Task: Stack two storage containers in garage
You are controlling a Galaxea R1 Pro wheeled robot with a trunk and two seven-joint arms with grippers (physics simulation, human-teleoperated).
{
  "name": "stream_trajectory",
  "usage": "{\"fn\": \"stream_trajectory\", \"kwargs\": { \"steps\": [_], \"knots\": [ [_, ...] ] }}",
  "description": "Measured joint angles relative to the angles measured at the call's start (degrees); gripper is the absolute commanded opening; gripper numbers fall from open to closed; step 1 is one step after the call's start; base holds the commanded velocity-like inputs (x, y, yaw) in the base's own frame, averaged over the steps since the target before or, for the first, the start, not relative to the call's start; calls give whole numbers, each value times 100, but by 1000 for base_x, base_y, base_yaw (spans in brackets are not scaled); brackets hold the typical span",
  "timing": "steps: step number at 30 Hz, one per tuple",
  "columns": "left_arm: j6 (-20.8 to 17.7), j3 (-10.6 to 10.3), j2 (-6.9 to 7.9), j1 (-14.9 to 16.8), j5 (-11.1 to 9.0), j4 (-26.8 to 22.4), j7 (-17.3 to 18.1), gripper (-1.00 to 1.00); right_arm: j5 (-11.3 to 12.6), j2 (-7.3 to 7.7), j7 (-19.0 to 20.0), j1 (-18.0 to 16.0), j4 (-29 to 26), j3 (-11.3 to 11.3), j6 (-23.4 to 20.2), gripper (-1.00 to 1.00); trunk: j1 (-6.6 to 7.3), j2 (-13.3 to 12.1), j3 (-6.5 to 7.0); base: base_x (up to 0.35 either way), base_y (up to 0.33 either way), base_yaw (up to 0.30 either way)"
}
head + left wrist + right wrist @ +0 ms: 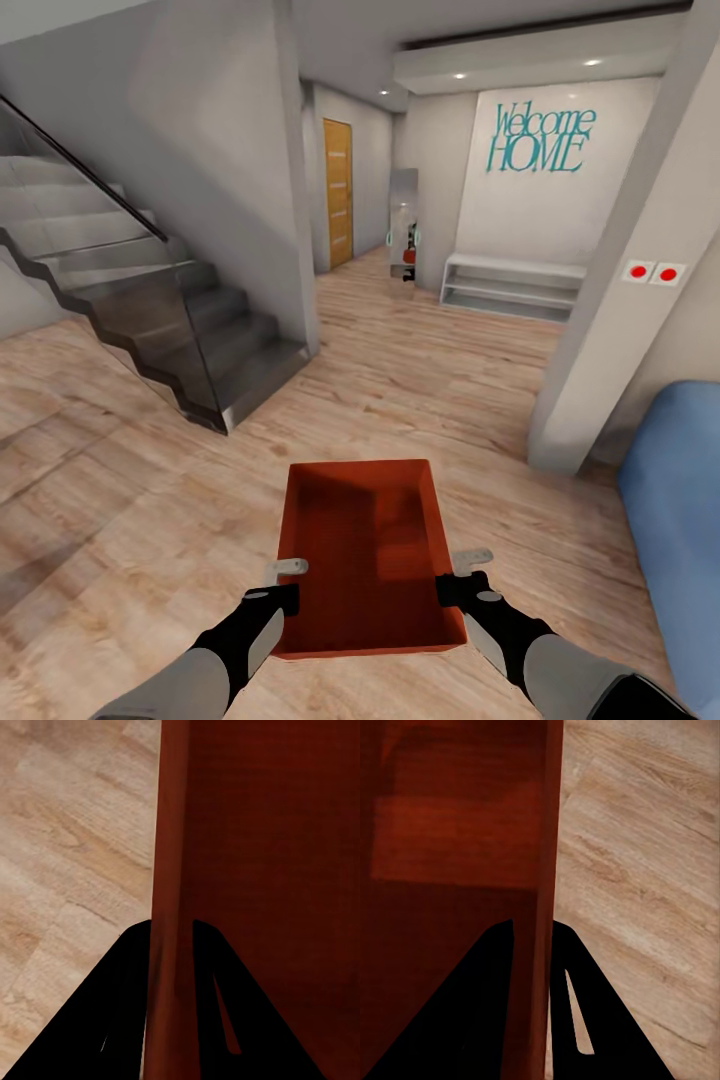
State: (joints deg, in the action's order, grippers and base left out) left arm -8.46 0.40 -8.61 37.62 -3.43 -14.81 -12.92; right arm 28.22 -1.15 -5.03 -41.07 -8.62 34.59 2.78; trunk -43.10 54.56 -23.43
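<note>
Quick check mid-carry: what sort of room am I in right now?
Likely a home's entry hall off the living room: light wood-plank floor, a glass-railed staircase and a "Welcome HOME" wall sign. Not the garage; both grippers hold the storage container.

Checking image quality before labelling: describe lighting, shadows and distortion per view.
Head view: wide-angle bending at the edges, ceiling spots, soft shadows inside the container. Left wrist view: black silhouetted fingers astride its wall. Right wrist view: a brighter patch on the container floor.

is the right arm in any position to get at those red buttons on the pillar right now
Probably not. The right end effector is shut on the wall of the storage container, shared with the left end effector, and the red buttons sit higher up on the pillar, well ahead across the wood floor.
</note>
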Motion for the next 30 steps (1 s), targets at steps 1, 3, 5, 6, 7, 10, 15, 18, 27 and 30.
{"fn": "stream_trajectory", "kwargs": {
  "steps": [1,3,5,6,7,10,15,18,27,30],
  "knots": [
    [0,-1,0,0,-1,0,0,-100,-1,0,0,0,0,-1,0,-100,0,0,0,323,0,0],
    [0,-1,1,0,-2,-1,0,-100,-1,-1,-1,0,0,-1,0,-100,0,0,0,323,0,0],
    [0,-1,0,0,-2,-1,0,-100,-1,-1,-1,0,0,-1,0,-100,0,0,0,323,0,0],
    [0,-1,0,0,-1,0,0,-100,1,-1,-1,0,0,0,0,-100,0,0,0,323,0,0],
    [0,-1,1,0,-1,0,0,-100,0,-1,-1,0,0,0,0,-100,0,0,0,323,0,0],
    [0,1,14,0,0,3,20,-100,-7,-16,-18,0,3,-6,-2,-100,0,0,0,323,0,-122],
    [1,-3,6,1,-9,8,8,-100,-3,-7,-12,1,0,-1,-9,-100,0,0,0,323,0,-257],
    [0,1,-2,1,-4,7,0,-100,-1,2,2,1,-1,0,-8,-100,0,0,0,323,0,-195],
    [-1,-2,1,0,-8,6,-1,-100,-2,-3,-1,0,3,0,-7,-100,0,0,0,323,0,-22],
    [0,1,0,0,-2,7,-1,-100,0,-1,0,0,2,1,-6,-100,0,0,0,323,0,0]
  ]
}}
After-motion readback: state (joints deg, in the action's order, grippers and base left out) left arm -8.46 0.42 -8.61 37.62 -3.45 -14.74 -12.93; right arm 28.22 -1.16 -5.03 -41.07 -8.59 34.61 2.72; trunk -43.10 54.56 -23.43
